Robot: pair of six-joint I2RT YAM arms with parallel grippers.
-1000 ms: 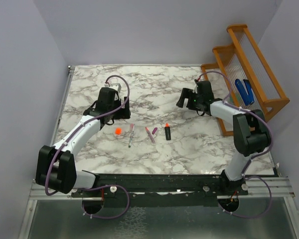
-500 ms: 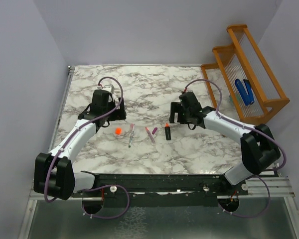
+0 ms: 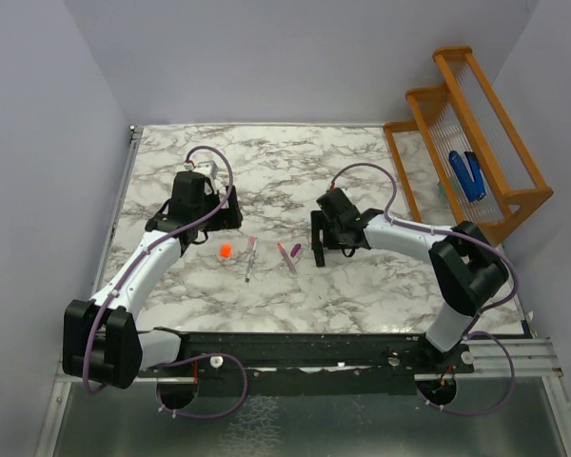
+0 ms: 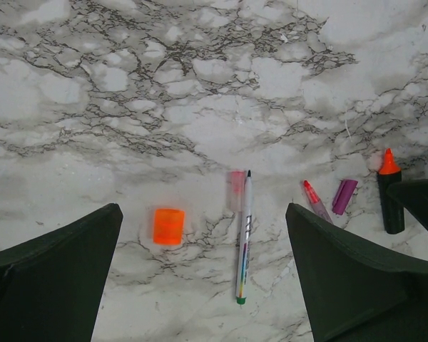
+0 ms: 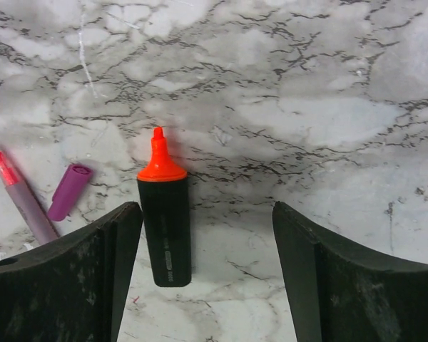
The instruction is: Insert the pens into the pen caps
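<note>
A white marble-patterned bench (image 3: 381, 286) is carrying everything. An orange wooden rack (image 3: 481, 114) is standing at its far right corner, with two blue chunky objects (image 3: 466, 174) resting inside it.

Two white and black arms are reaching in from the near edge. The left gripper (image 4: 202, 214) is hovering over the left half of the bench, its jaws standing wide open and holding nothing. The right gripper (image 5: 205, 214) is hanging low near the middle, its jaws also open. They are straddling the black marker (image 5: 164, 235) without gripping it.

The marker is lying flat, orange tip pointing to the far edge. Small lettering is running along its barrel, too fine to read.

Left of it, the slim pink pen (image 4: 315, 201) and the whitish-grey pen (image 4: 244, 235) are lying uncapped. The grey pen is showing printed marks that cannot be read.

The magenta-purple cap (image 4: 344, 197) is lying between the pink pen and the marker. The orange cap (image 4: 168, 226) is sitting alone, left of the grey pen.
</note>
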